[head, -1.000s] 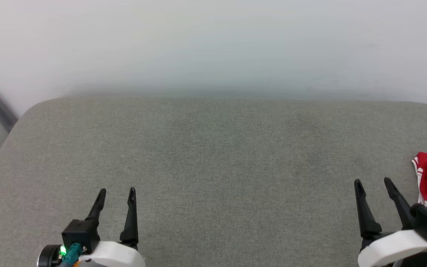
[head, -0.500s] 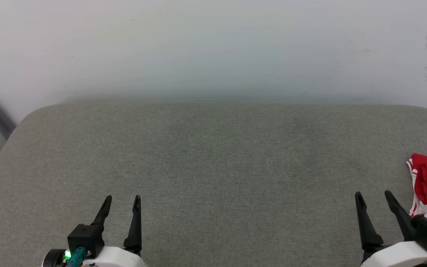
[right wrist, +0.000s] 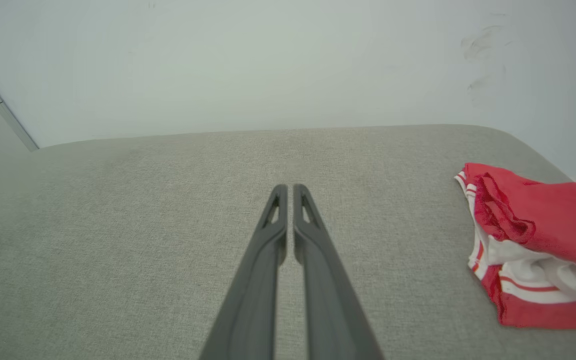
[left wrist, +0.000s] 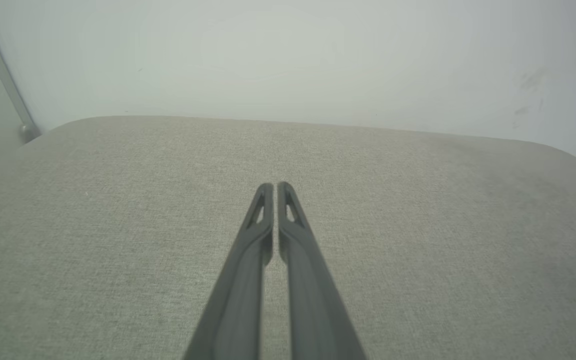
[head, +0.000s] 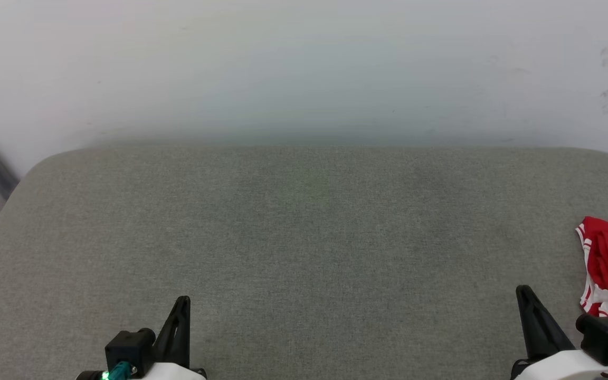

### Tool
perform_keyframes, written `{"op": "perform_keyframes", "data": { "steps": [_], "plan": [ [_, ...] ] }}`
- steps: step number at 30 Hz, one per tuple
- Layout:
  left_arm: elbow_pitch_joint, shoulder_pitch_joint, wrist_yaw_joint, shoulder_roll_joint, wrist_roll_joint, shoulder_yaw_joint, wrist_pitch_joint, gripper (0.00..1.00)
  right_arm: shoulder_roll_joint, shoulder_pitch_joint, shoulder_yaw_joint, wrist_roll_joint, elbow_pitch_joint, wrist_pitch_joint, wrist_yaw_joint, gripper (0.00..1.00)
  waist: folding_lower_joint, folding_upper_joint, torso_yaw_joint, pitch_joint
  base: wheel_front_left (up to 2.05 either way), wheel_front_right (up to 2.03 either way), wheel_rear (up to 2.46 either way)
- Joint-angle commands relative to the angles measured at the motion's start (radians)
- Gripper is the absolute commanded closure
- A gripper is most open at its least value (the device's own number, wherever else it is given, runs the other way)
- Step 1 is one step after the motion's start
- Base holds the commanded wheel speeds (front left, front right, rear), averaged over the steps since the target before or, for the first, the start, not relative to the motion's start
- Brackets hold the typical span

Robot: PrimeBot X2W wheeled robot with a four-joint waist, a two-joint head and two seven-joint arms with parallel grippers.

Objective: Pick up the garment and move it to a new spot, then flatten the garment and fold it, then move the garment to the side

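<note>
- Garment [right wrist: 533, 235]: lay folded at the right edge of the desk [head: 304, 237], near the right fingers [right wrist: 267, 260].
- Right fingers and left fingers [left wrist: 252, 250]: both pairs were pressed together and empty.
- Judged step: leaving the finished fold, which called for the right arm to pull away without brushing it.

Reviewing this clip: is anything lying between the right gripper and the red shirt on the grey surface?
Nothing visible does. The right gripper, shut, points across the grey surface. The shirt lies off to its right near the edge, apart from it, with bare surface between them.
</note>
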Motion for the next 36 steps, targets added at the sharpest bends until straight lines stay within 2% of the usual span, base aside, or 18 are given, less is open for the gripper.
{"op": "perform_keyframes", "data": {
  "steps": [1, 19, 36],
  "plan": [
    [-0.012, -0.013, -0.007, 0.000, -0.024, 0.012, 0.006, 1.00, 0.000, -0.009, -0.002, 0.030, -0.006, 0.001, 0.000, 1.00, 0.0000, -0.0001, 0.000, 0.001, 0.00, 0.00, 0.00],
    [0.011, -0.045, -0.080, -0.053, -0.297, 0.116, 0.087, 1.00, 0.001, -0.066, -0.015, 0.371, 0.054, 0.029, 0.000, 1.00, 0.0000, -0.0001, -0.002, 0.010, 0.00, 0.00, 0.00],
    [0.025, -0.067, -0.136, -0.096, -0.504, 0.197, 0.151, 1.00, 0.001, -0.111, -0.024, 0.632, 0.102, 0.050, 0.000, 1.00, 0.0000, -0.0001, -0.004, 0.019, 0.00, 0.00, 0.00]
  ]
}}
